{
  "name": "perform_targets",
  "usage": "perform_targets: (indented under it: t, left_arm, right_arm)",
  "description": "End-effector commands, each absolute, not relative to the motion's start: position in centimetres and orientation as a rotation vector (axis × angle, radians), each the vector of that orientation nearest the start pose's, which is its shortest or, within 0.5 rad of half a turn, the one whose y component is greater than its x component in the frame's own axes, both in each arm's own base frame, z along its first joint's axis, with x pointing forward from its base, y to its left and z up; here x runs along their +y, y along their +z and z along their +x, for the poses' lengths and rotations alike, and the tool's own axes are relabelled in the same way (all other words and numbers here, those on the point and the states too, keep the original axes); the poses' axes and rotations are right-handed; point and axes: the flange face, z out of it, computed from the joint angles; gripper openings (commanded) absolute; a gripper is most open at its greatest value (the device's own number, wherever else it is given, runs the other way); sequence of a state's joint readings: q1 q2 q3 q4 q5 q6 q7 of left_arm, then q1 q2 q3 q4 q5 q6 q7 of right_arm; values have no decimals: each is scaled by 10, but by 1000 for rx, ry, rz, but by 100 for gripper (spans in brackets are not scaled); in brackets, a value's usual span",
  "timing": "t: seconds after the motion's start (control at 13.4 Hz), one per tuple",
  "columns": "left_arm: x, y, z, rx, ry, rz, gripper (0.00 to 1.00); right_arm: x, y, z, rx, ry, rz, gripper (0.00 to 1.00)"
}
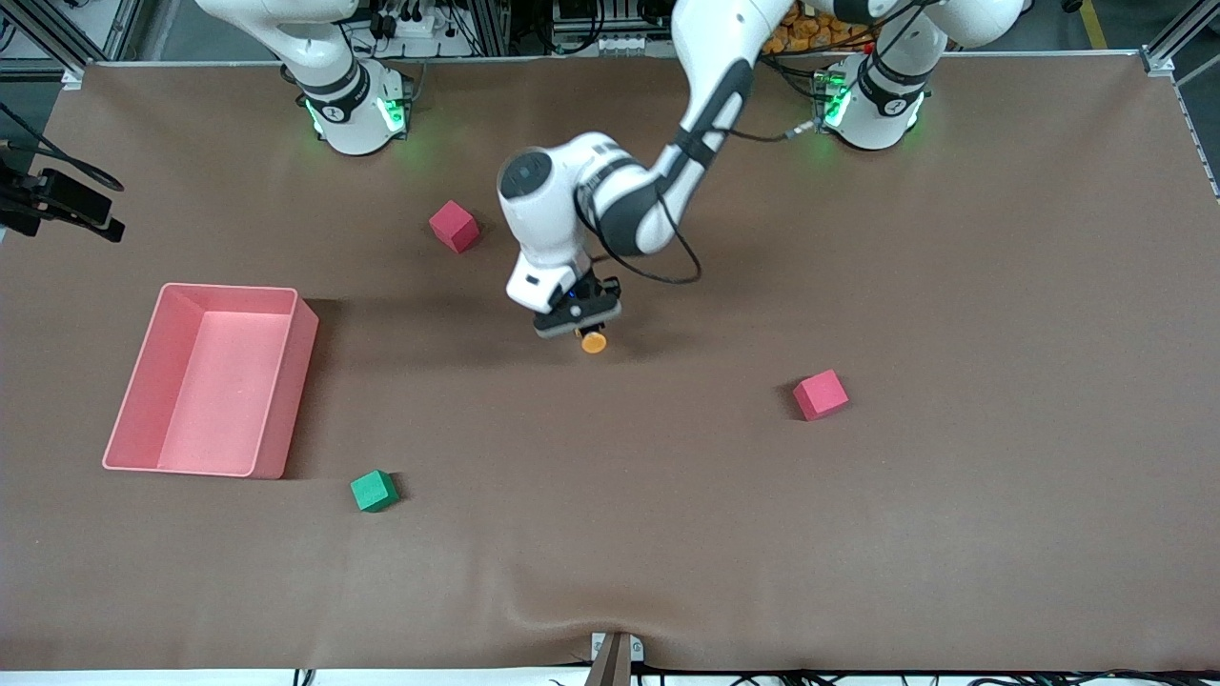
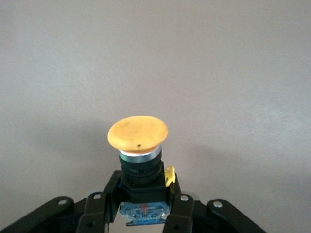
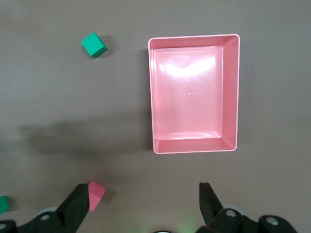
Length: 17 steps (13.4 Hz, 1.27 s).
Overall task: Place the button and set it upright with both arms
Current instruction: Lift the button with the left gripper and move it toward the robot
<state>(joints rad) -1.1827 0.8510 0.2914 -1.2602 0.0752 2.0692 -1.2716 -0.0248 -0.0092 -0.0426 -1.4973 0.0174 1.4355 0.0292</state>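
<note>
Front view: left gripper [image 1: 579, 322] clamps the button [image 1: 593, 340] over mid-table, orange cap poking toward the camera, so it's lying sideways and needs uprighting. Red cube [image 1: 821, 394] nearer the camera, toward the left arm's end.

Left wrist view: fingers [image 2: 181, 212] pinch the black body, cap free.

Right wrist view: right gripper [image 3: 146, 204] spread wide, empty, waiting high over the pink bin [image 3: 231, 92]; green cube [image 3: 94, 45] beside it.

The table [image 1: 953, 534] wears a matt brown cloth, rippled at its near edge. The button [image 2: 138, 133] has a dull orange plastic cap — slightly scuffed — over a shiny metal ring and black plastic body. The pink bin [image 3: 230, 92] looks like smooth, glossy plastic.
</note>
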Motion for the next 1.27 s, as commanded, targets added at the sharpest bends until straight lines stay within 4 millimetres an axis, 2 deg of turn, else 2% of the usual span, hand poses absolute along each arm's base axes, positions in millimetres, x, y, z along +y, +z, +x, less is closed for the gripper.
perform_targets:
  t: [0.0, 0.15, 0.3, 0.37, 0.52, 0.67, 0.74, 0.82, 0.89, 0.97, 1.19]
  left_arm:
    - [-625, 263, 408, -443, -617, -2855, 1]
    - [-632, 255, 394, -482, -868, -2759, 4]
    - [-641, 250, 377, -542, -990, -2729, 4]
    - [-646, 236, 366, -562, -1037, -2711, 3]
    - [-649, 211, 355, -576, -1284, -2620, 3]
    - [-633, 182, 347, -567, -1369, -2544, 3]
    - [-631, 177, 347, -568, -1406, -2527, 4]
    - [-629, 159, 343, -562, -1436, -2508, 7]
    - [-630, 129, 324, -511, -1469, -2470, 9]
    - [-624, 113, 322, -564, -1500, -2433, 8]
    - [-622, 104, 320, -599, -1608, -2400, 7]
  right_arm:
    - [-33, 664, 539, 171, 62, -3119, 100]
    - [-33, 664, 539, 171, 62, -3120, 100]
    - [-34, 664, 539, 176, 62, -3119, 100]
    - [-34, 664, 539, 176, 60, -3119, 100]
    - [-31, 664, 539, 166, 62, -3118, 100]
    - [-31, 663, 540, 164, 64, -3118, 100]
    - [-31, 663, 540, 164, 64, -3118, 100]
    - [-31, 663, 540, 164, 64, -3118, 100]
    - [-31, 663, 540, 164, 64, -3120, 100]
    - [-31, 663, 540, 164, 64, -3118, 100]
    - [-29, 663, 540, 159, 65, -3120, 100]
